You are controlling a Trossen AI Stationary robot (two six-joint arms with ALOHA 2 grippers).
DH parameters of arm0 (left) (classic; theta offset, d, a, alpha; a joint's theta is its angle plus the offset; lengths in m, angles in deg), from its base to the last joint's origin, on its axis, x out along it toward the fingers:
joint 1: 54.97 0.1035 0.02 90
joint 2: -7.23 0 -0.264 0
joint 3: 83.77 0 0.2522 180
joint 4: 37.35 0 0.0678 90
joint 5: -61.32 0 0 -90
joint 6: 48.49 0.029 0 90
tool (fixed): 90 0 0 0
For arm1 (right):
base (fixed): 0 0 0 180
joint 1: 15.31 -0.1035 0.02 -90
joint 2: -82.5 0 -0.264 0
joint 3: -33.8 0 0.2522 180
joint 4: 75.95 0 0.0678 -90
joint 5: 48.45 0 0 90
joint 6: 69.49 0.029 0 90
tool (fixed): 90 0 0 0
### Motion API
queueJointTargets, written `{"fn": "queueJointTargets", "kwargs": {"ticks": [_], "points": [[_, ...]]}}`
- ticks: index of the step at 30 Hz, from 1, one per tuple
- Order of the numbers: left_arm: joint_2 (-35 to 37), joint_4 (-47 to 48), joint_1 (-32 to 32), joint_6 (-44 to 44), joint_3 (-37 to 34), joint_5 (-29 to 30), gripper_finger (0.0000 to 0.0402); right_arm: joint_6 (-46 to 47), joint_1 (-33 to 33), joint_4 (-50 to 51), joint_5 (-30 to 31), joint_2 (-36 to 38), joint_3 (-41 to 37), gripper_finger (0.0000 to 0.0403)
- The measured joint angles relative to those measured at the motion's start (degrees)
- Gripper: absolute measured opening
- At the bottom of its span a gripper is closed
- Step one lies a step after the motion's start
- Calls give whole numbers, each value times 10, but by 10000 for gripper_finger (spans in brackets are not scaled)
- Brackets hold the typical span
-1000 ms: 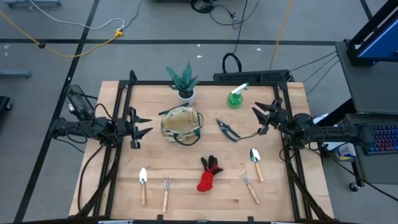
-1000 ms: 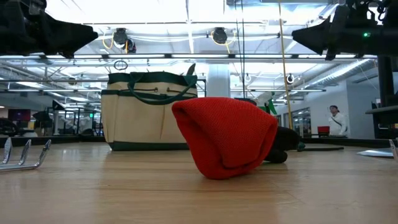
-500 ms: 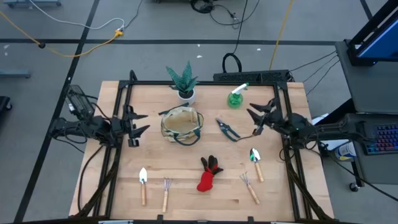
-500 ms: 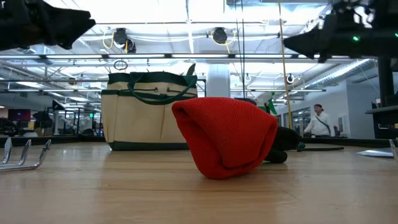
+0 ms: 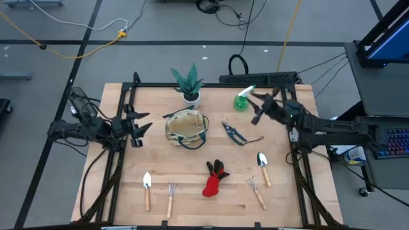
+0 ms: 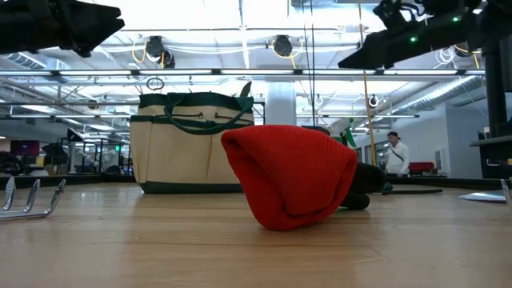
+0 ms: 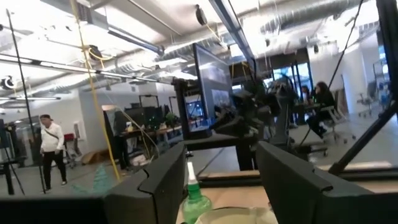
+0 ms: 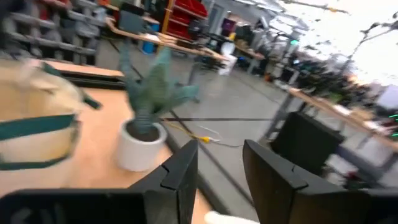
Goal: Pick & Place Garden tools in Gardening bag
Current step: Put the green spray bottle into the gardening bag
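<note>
Inside, the gardening bag (image 5: 186,128) looks bare, while left claw (image 5: 141,123) and right claw (image 5: 254,107) hover spread apart.

table (image 5: 192,160) – pale matt wood | bag (image 5: 186,127) – beige cloth | glove (image 5: 214,181) – red knit, rough

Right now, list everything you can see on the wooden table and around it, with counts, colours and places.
round fabric gardening bag: one, beige with dark green trim, table centre-left
spiky potted plant: one, green in white pot, behind the bag
spray bottle: one, green, back right
pruning shears: one, grey, right of the bag
glove: one, red and black, front centre
wooden-handled trowels: two, front left and right
wooden-handled hand rakes: two, front left and right
left gripper: open, empty, left of the bag
right gripper: open, empty, beside the spray bottle
</note>
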Motion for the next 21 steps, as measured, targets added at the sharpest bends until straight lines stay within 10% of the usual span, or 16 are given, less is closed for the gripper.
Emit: {"fn": "queueJointTargets", "kwargs": {"ticks": [21], "points": [[-193,16,0,6,96,0,205,-74,281,145,-314,-139,114,126]]}}
